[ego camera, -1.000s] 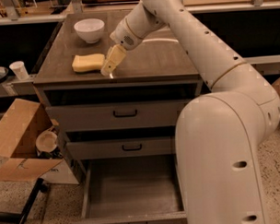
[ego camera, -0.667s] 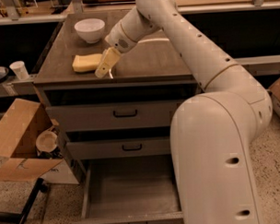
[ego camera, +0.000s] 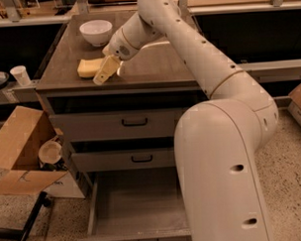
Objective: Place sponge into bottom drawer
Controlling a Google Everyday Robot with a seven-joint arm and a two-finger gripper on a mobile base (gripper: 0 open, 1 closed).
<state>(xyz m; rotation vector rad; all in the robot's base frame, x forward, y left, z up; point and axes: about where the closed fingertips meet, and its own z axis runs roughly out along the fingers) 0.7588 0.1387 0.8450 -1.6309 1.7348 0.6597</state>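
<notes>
The pale-yellow sponge (ego camera: pixel 88 67) lies flat on the brown cabinet top (ego camera: pixel 153 68), near its front left. My gripper (ego camera: pixel 103 74) hangs just right of the sponge, its tan fingers overlapping the sponge's right end near the top's front edge. The bottom drawer (ego camera: pixel 138 207) is pulled out below, with a bare grey floor. The two shallower drawers above it are pushed in further.
A white bowl (ego camera: pixel 96 31) stands behind the sponge at the back left of the top. An open cardboard box (ego camera: pixel 20 152) sits on the floor to the left, with a paper cup (ego camera: pixel 21 75) on a ledge above. My arm's large base (ego camera: pixel 221 174) stands right of the drawers.
My gripper has moved left along the front of the cabinet top, from beside the sponge to over its right end. The sponge has not moved.
</notes>
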